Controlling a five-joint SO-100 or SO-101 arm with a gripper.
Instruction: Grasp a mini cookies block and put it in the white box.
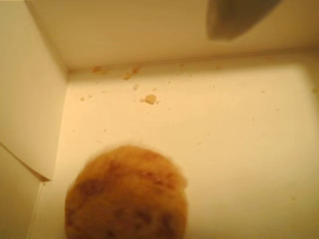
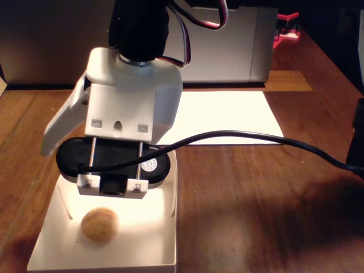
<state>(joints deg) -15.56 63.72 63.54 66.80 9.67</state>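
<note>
In the wrist view the cookie [image 1: 127, 194] is blurred and cut off by the bottom edge; darker specks show on its golden-brown top. It lies on the floor of the box [image 1: 30, 99], near the left wall and short of the far left corner, with scattered crumbs [image 1: 149, 99] along the far wall. At the top right only one grey fingertip [image 1: 234, 17] enters the view, out of focus, hanging above the box floor and well apart from the cookie.

In the fixed view the cookie [image 2: 99, 224] sits inside the box [image 2: 173, 227], toward its front left part, touching nothing but the floor. The arm [image 2: 133, 96] reaches down from the top edge and hangs over the back half of the box, its white housing and black camera module hiding the back wall and one fingertip. One white finger [image 2: 62, 128] slants out to the left, clear of the cookie; one of the gripper's [image 2: 85, 170] tips is covered, so how far they stand apart I cannot tell, though nothing is held. A black cable [image 2: 256, 136] runs right across the wooden table [image 2: 256, 216]. A paper sheet [image 2: 227, 116] lies behind the box, partly hidden by the arm.
</note>
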